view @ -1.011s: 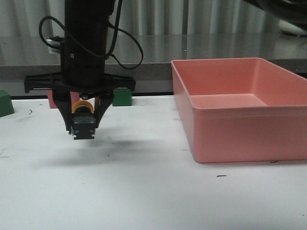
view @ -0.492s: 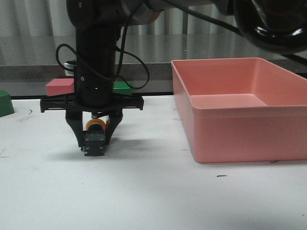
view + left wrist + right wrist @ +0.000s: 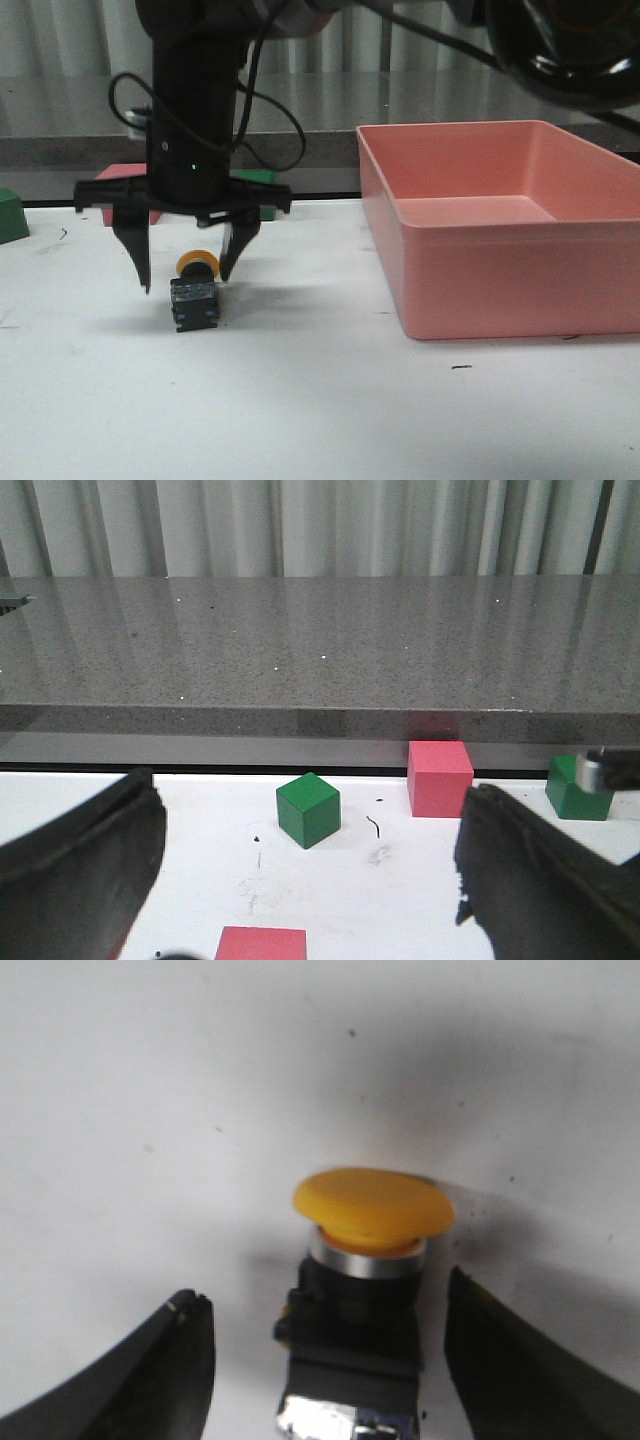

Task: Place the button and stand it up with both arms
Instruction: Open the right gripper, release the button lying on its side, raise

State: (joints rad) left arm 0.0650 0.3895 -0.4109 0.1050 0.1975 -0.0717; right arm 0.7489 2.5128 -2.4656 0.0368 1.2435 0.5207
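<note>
The button (image 3: 195, 295) rests on the white table, free of both fingers, its yellow-orange cap (image 3: 198, 263) above and behind the black base. In the right wrist view the button (image 3: 360, 1290) shows its cap, silver collar and shiny terminals; I cannot tell if it stands upright or lies tilted. My right gripper (image 3: 185, 283) hangs point-down over it, open, one finger on each side (image 3: 321, 1285). My left gripper (image 3: 310, 783) is open and empty, high over the table facing some cubes; it does not show in the front view.
A large pink bin (image 3: 510, 300) stands at the right. A green cube (image 3: 10, 215) sits at the far left. The left wrist view shows a green cube (image 3: 308, 808), a red cube (image 3: 440, 778), another green cube (image 3: 575, 785) and a red cube (image 3: 262, 943) before a grey ledge (image 3: 320, 650).
My right gripper came down with the button, set it on the table and opened its jaws. The button now sits free between the spread fingers.
</note>
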